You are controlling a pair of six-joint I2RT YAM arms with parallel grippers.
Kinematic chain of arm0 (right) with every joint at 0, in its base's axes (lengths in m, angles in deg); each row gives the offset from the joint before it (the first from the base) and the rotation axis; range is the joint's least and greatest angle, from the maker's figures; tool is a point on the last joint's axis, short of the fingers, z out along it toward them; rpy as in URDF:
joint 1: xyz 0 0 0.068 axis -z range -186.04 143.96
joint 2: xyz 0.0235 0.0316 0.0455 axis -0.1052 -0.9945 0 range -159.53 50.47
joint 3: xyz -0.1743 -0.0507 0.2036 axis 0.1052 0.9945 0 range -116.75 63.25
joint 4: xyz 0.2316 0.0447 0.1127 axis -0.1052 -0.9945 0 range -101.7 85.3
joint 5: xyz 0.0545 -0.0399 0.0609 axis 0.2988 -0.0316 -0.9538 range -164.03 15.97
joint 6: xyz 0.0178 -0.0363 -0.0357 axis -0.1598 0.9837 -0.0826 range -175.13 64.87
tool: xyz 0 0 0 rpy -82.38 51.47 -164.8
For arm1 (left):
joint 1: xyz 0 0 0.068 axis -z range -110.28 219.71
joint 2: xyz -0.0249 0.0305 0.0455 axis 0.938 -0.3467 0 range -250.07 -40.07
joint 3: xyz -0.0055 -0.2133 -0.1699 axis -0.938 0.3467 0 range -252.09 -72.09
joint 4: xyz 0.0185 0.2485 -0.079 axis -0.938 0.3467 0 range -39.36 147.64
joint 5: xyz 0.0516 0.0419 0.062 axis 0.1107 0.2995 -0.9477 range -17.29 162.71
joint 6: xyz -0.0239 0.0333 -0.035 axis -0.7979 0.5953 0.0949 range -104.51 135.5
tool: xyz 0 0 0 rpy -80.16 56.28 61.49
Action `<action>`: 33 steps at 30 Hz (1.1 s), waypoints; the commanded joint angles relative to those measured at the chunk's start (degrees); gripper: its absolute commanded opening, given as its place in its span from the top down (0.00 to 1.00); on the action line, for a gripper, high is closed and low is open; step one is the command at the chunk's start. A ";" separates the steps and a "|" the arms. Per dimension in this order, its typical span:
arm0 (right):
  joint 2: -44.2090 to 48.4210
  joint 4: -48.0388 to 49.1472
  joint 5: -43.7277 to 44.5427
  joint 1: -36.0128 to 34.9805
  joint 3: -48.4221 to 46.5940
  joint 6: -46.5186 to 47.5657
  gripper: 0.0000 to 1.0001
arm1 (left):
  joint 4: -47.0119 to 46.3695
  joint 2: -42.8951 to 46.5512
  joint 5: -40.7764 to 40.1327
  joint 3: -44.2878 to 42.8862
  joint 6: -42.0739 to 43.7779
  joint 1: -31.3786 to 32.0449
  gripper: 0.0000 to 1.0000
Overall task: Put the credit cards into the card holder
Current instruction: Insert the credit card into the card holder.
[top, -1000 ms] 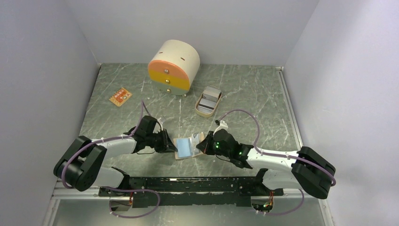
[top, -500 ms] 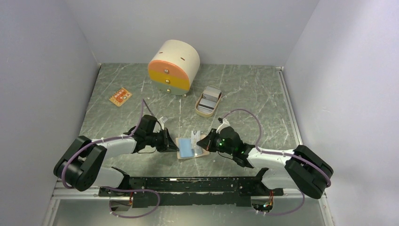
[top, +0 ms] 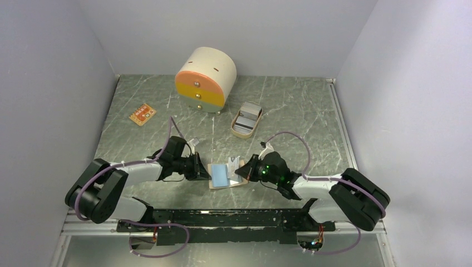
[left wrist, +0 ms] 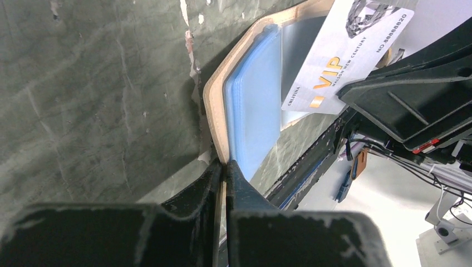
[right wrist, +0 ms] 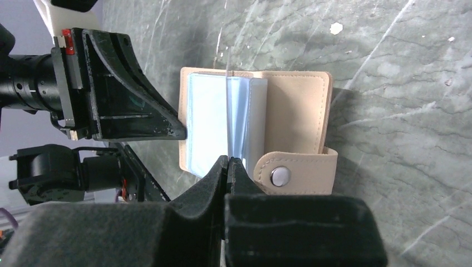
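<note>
silver card poised over the open holder

the tan, leather-like folding card holder point(right wrist: 295, 105) lies open and flat on the green marbled table point(top: 289, 111), between the two arms and near the table's front edge. the left gripper point(left wrist: 224, 167) is closed on the holder's left cover edge. a strip of tan shows pinched between its fingers, which looks meant to pin the wallet down. the right gripper point(right wrist: 228, 161) is clamped shut on a thin grey-silver plastic card point(left wrist: 345, 55) printed "vip". from its own wrist camera the card shows only as a fine line rising from the fingertips, straight over the stack of pale blue clear plastic sleeves point(right wrist: 209, 119).

the coming move turns on this: the holder sits directly beyond the right jaws, and the card stands on edge with its plane roughly along the spine — its leading corner over the sleeves near the fold. whether that corner has entered a pocket, i cannot tell. the right arm carries the card, so the insertion is its job. the snap-button tab point(right wrist: 295, 173) lies off to one side.
</note>
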 commanded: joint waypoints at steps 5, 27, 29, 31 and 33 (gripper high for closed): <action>-3.39 8.94 -2.03 0.43 2.28 -1.66 1.00 | -0.90 -0.62 -0.17 0.87 1.88 0.40 0.91; -6.50 11.47 -2.24 0.42 2.69 -4.72 1.00 | -1.90 -2.13 -0.23 1.70 2.07 0.39 0.91; -7.33 11.19 -2.78 0.41 1.55 -4.48 1.00 | -2.00 -2.44 -0.21 1.61 2.13 0.40 0.91; -7.73 11.07 -2.80 0.43 0.75 -4.57 1.00 | -1.90 -2.49 -0.29 1.36 2.15 0.40 0.91; -8.14 12.25 -3.13 0.43 0.88 -5.17 1.00 | -1.71 -2.57 -0.42 1.25 2.24 0.41 0.91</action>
